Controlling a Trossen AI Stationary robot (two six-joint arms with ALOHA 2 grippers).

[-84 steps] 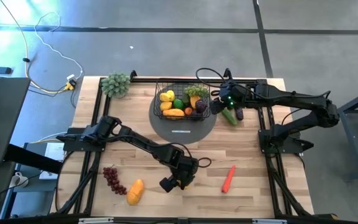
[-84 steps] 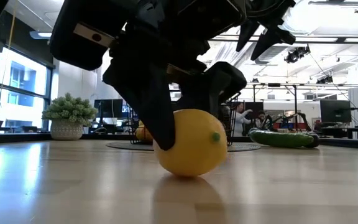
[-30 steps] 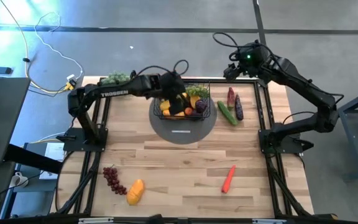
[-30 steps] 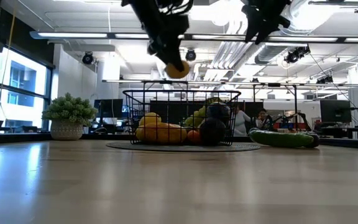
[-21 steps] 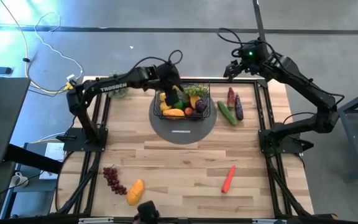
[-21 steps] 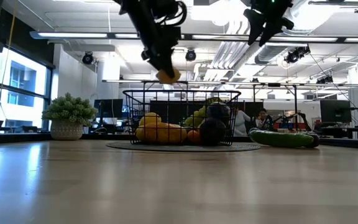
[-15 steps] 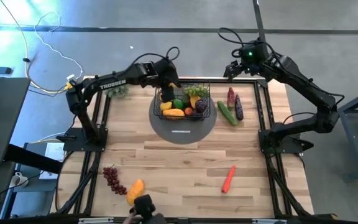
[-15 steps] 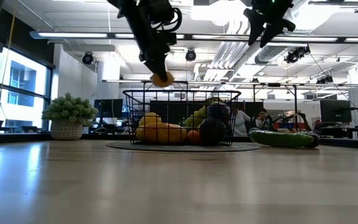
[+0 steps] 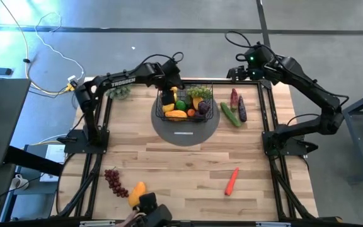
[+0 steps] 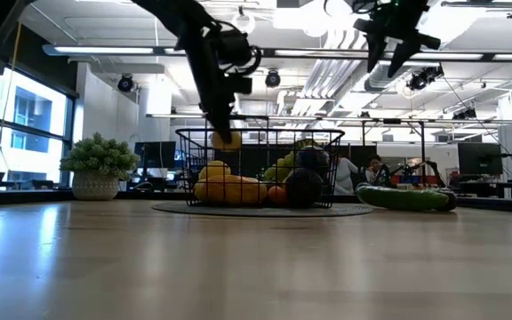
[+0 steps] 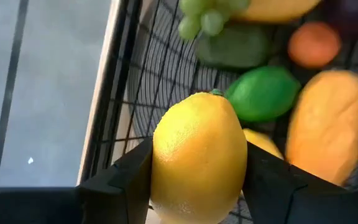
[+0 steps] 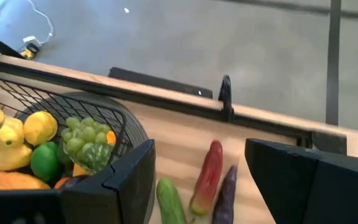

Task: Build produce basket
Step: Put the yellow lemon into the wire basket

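Lemon (image 11: pixel 199 158) sits clamped between the two dark fingers of the left end effector (image 9: pixel 172 88), which hangs over the basket (image 9: pixel 200 114) at its far left corner; in the low view the fruit (image 10: pixel 225 139) is level with the wire rim. The basket (image 10: pixel 327 142) rests on a flat grey disc (image 9: pixel 184 133) near the far edge of the bench (image 9: pixel 188 164), already carrying lemons, a lime (image 11: pixel 263 92), a mango (image 11: pixel 325 124), green grapes (image 9: pixel 198 92) and darker fruit.

To do this step well, I judge the arm should shift slightly toward the basket's middle so the lemon clears the sloping wire wall, drop a little lower, then part the fingers only once the fruit is just above the pile. A release from high up could send it rolling off the heap or over the rim.

Further right, the right end effector (image 9: pixel 239 70) hovers over the bench's far right corner, fingers well apart and holding nothing. Below it lie a cucumber (image 9: pixel 229 115), a red piece and an eggplant (image 9: pixel 242 112).

White lettering reading TROSSEN (image 9: pixel 124 81) runs along the left arm's upper link. No other writing is legible.
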